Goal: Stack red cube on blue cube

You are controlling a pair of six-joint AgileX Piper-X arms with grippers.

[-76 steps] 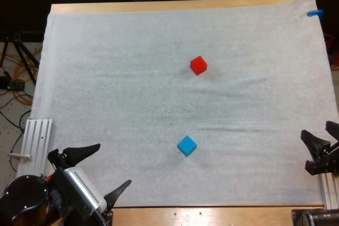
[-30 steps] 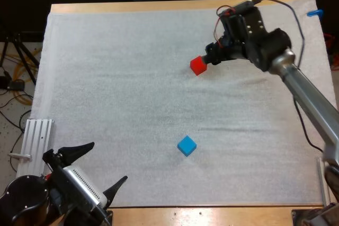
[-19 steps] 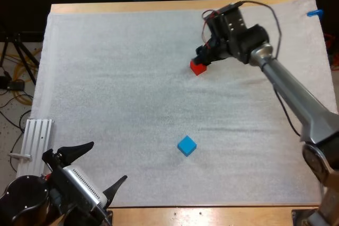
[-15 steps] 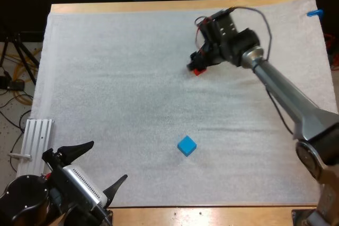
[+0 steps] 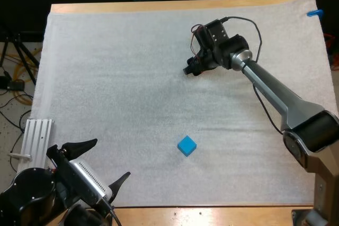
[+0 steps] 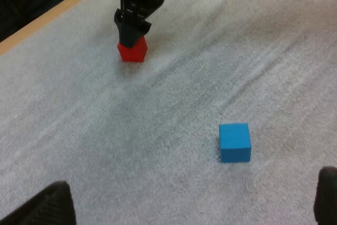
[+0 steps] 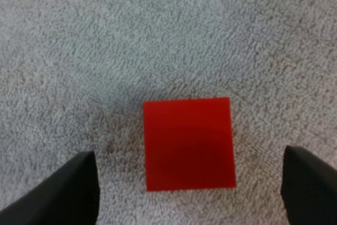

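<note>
You look to be at the grasp step: your right gripper (image 5: 192,69), black fingers spread wide and empty, hangs over the small red cube (image 7: 189,143), so lower, close on its sides, then carry toward the small blue cube (image 5: 186,145) at its 6 o'clock.

Right arm (image 5: 275,91) was a silver-grey tube with black joints. Left arm (image 5: 32,205) had a black round housing. Left gripper (image 5: 113,157) was black, tapered.
</note>
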